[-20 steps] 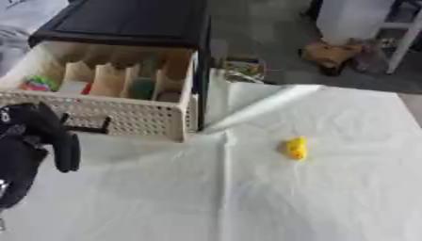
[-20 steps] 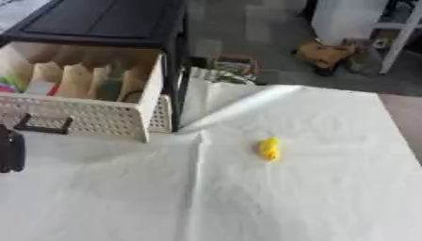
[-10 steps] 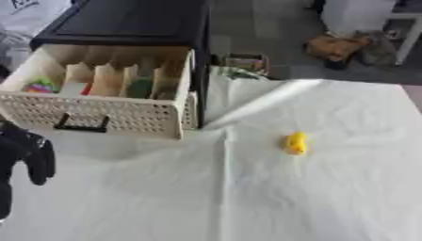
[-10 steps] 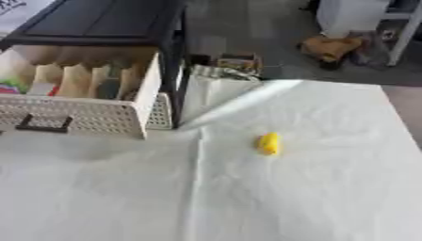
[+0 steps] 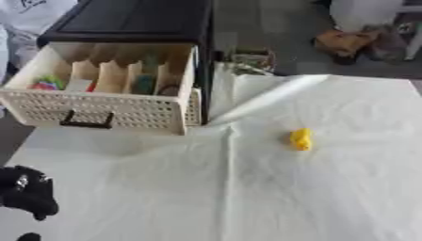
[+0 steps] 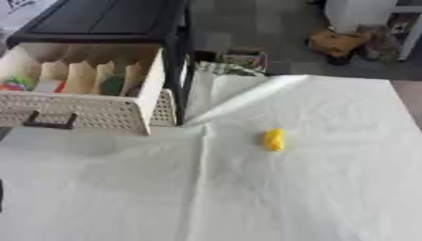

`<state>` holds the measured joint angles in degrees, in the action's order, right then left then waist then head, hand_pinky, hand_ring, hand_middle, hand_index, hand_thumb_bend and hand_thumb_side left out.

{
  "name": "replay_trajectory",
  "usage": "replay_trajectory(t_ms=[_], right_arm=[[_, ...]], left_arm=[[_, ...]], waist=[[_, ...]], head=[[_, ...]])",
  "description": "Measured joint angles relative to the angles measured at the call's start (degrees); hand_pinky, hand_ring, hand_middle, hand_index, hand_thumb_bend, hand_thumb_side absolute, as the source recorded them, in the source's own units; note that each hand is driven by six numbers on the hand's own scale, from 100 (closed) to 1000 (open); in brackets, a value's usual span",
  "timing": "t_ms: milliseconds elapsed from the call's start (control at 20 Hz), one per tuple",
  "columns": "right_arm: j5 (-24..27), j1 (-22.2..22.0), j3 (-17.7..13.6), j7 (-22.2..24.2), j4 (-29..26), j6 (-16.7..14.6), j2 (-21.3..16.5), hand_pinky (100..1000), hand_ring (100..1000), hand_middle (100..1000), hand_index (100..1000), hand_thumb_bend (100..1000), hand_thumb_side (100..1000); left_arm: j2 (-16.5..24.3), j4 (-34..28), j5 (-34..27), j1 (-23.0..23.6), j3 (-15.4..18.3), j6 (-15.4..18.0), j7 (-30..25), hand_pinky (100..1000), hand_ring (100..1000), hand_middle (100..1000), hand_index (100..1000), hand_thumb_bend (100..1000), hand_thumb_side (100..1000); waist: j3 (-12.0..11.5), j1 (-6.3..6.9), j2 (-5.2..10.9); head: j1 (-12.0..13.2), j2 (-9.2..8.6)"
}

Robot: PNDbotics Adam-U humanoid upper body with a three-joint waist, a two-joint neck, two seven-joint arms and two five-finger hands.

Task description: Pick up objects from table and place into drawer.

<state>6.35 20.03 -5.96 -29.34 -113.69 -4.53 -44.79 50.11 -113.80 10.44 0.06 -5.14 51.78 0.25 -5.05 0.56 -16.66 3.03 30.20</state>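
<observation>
The drawer (image 5: pixel 107 106) stands pulled open from the black cabinet (image 5: pixel 132 21) at the far left of the white cloth (image 5: pixel 247 188) that covers the table. The drawer's inside is split by upright dividers, and several compartments already hold small coloured items, too indistinct to name. One yellow object (image 5: pixel 302 139) lies alone on the cloth, to the right of the drawer and a little nearer the robot than the drawer's front, well apart from it and touching nothing else. The left hand (image 5: pixel 29 193) shows low near the left edge, nearer the robot than the drawer front and far from the yellow object; it holds nothing, but whether its fingers are curled or relaxed cannot be told from what shows. The right hand appears in neither view. Judgement: the remaining step is to fetch the yellow object and drop it into the drawer. Risks noted: the object is small and rounded, so an off-centre pinch could roll it away across the cloth. The cloth is creased and loose, and fingers dragging on it could bunch it and shift the object. The left hand would need a long reach past the drawer's corner, where the arm could strike the drawer front or handle (image 5: pixel 85 123). A release too near a divider could leave the object resting on a divider edge.
</observation>
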Motion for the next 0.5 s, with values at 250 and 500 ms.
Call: replay_trajectory(t_ms=[250, 500], right_arm=[[-1.42, -3.55, -0.36, 0.39, 0.00, -2.81, 2.26, 796, 746, 452, 823, 289, 1000], [-2.32, -6.05, -0.40, 0.72, 0.00, -4.21, 4.16, 800, 744, 440, 823, 315, 1000]], left_arm=[[2.64, -0.01, 10.91, 1.33, -0.59, -2.82, -0.59, 323, 375, 531, 784, 105, 408], [4.89, -0.01, 16.66, 1.09, -1.33, -7.36, -5.55, 338, 445, 558, 827, 105, 408]], waist=[[0.45, 0.04, -0.21], [0.91, 0.24, -0.44]], head=[[0.88, 0.02], [1.83, 0.02]])
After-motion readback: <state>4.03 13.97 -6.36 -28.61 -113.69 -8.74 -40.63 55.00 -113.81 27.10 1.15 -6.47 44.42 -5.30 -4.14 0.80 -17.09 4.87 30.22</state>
